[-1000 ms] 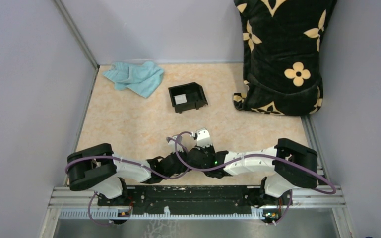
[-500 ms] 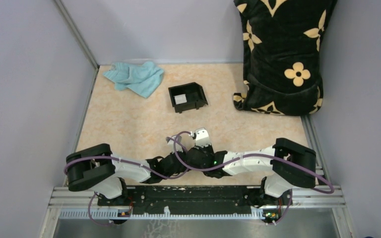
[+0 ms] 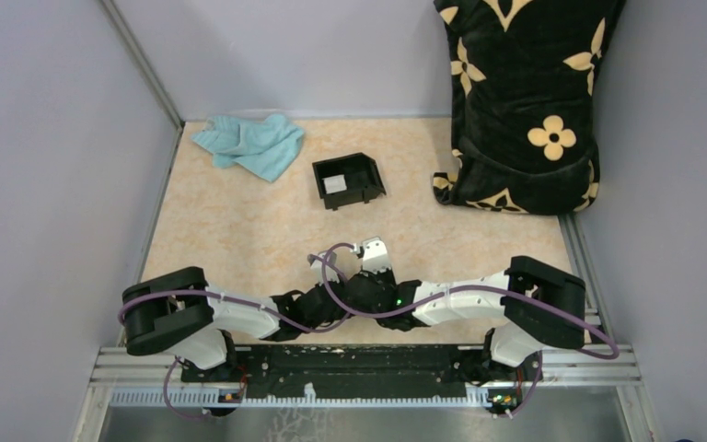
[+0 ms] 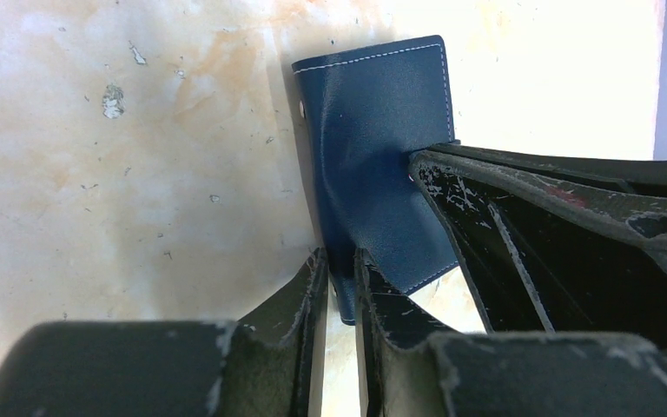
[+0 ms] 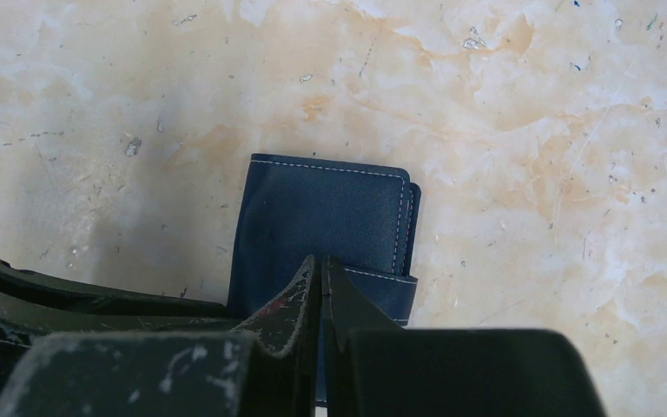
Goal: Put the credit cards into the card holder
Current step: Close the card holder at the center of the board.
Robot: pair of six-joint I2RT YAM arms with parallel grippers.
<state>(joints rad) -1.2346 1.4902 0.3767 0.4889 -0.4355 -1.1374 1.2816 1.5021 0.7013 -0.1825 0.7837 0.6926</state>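
Top external: one pale card (image 3: pixel 334 185) sits in the black box (image 3: pixel 369 173), well back on the table (image 3: pixel 239 230), so loading looks not begun; since a second ago the right arm (image 3: pixel 460 299) edged slightly left. Left wrist: left tool (image 4: pixel 340 261), barely parted, pinches the blue wallet (image 4: pixel 382 156) by its edge. Right wrist: right tool (image 5: pixel 320 265), closed and empty, tip pressing the folded wallet.
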